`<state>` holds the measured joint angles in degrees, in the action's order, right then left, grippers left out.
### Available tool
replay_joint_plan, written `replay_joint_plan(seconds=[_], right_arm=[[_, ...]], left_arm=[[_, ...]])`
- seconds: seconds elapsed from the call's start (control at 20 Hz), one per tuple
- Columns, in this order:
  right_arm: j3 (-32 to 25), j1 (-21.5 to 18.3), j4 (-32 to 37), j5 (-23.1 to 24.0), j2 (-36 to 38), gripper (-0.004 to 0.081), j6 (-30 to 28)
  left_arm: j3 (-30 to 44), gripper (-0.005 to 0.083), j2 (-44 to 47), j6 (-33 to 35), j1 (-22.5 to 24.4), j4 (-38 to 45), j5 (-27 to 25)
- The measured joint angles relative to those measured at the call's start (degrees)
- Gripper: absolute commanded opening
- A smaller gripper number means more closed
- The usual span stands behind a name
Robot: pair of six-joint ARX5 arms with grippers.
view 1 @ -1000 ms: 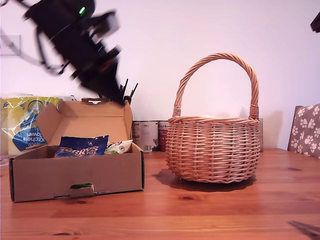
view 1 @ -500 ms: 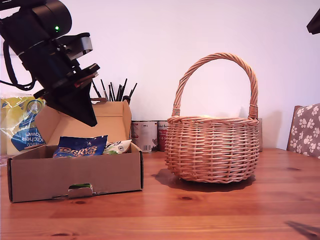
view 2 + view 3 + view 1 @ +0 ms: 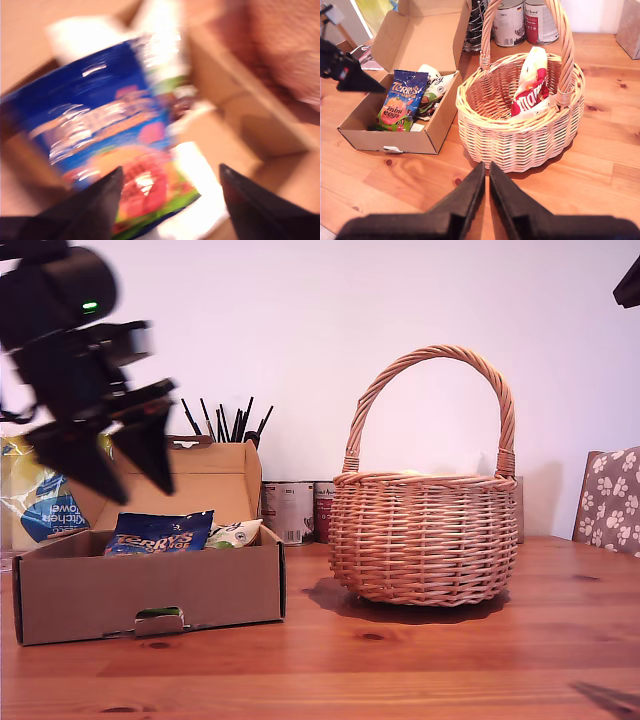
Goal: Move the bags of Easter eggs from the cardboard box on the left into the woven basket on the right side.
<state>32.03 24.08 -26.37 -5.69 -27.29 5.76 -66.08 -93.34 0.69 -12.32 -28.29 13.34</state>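
Observation:
The cardboard box [image 3: 150,590] stands open at the exterior view's left. A dark blue Terry's bag [image 3: 160,532] and a white and green bag [image 3: 237,533] lie in it. My first gripper [image 3: 113,475] hangs open just above the blue bag [image 3: 110,135], which fills the blurred first wrist view; nothing sits between the fingers [image 3: 95,205]. The woven basket [image 3: 425,535] stands at the exterior view's right. The second wrist view shows a red and white bag [image 3: 532,95] inside the basket [image 3: 515,135]. My second gripper [image 3: 486,195] is shut and empty, high above the table on the near side of the basket.
Behind the box and basket stand two metal tins [image 3: 290,510] and a holder of black sticks [image 3: 225,425]. A yellow and blue kitchen towel pack [image 3: 40,495] sits behind the box. A paw-print cushion [image 3: 610,495] is at the exterior view's right edge.
My first arm has swung toward the exterior view's left and lower over the box. Its fingers, together about a second ago, now stand apart.

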Motion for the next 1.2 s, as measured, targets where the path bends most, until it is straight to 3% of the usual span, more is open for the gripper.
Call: replay_joint_plan(seconds=[0.15, 0.55, 0.8, 0.9, 1.2], right_arm=[[0.0, 0.0, 0.0, -0.1, 0.0, -0.001, -0.1], [0.0, 0.0, 0.0, -0.9, 0.0, -0.001, -1.1], [0.0, 0.0, 0.0, -1.5, 0.0, -0.001, -1.2], [0.0, 0.0, 0.0, -1.5, 0.0, -0.001, -1.2], [0.0, 0.0, 0.0, -1.6, 0.0, -0.001, -1.3]], left_arm=[[0.0, 0.0624, 0.0, -4.0, 2.0, 0.2, -1.6], [0.0, 0.0693, 0.0, -12.3, 0.2, 2.7, -5.4], [-0.7, 0.0704, -0.6, -12.9, -1.4, 1.6, -8.2], [-2.9, 0.0751, -2.5, -13.0, -1.9, -0.3, -8.7], [-8.9, 0.0753, -9.3, -14.0, -2.3, -4.7, -11.6]])
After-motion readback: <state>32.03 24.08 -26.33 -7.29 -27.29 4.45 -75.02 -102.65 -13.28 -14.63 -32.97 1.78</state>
